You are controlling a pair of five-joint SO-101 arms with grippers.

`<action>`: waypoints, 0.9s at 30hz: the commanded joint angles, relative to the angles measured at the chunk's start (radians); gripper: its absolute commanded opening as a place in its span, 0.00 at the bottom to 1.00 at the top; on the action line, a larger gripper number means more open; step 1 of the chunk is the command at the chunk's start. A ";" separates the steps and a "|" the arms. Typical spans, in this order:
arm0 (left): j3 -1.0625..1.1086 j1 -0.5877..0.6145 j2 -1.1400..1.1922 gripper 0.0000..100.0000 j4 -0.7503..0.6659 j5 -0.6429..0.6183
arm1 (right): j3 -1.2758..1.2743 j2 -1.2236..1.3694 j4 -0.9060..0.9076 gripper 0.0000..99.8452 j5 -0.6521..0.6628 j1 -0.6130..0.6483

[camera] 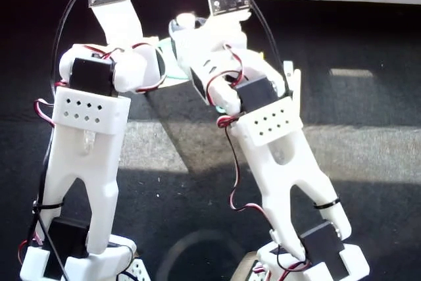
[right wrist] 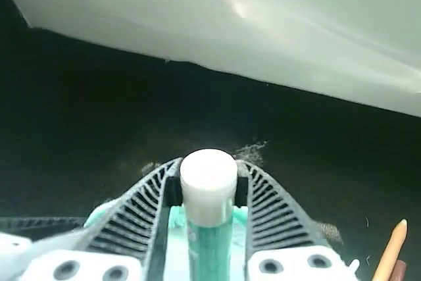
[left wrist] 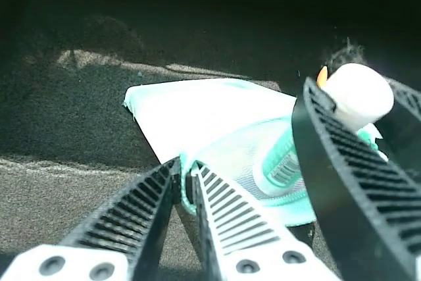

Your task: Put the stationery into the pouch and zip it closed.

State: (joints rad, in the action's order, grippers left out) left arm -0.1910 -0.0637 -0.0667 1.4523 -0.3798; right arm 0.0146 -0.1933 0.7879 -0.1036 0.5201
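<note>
The left claw [left wrist: 185, 168] pinches the pouch [left wrist: 204, 113] rim; the right claw [right wrist: 208, 162] grips a glue stick [right wrist: 209, 241]. It would best slide the stick in beside the left claw.

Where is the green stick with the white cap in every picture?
High view: the arms cover the spot where it would be, so it cannot be placed.
Left wrist view: the white-capped stick is by the teal pouch, held in the right gripper.
Right wrist view: it is low in the middle, clamped in that gripper.
Shared landmark: the right gripper's black ribbed fingers around the white cap.
</note>
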 commanded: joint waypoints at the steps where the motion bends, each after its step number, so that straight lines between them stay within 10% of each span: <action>1: 0.001 -0.007 0.041 0.01 0.014 -0.012 | 0.036 -0.002 0.093 0.25 -0.003 0.008; 9: 0.004 -0.007 0.041 0.01 0.017 -0.011 | 0.099 -0.142 0.114 0.26 -0.002 -0.012; 20: 0.007 -0.007 0.041 0.01 0.018 -0.009 | 0.087 -0.282 0.165 0.22 -0.003 -0.516; 27: 0.002 -0.007 0.041 0.01 0.018 -0.009 | -0.127 -0.070 0.186 0.15 0.000 -0.628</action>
State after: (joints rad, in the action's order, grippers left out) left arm -0.1941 -0.0637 -0.0667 1.4569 -0.3798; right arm -0.0683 -0.3468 0.9705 -0.1036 -0.0706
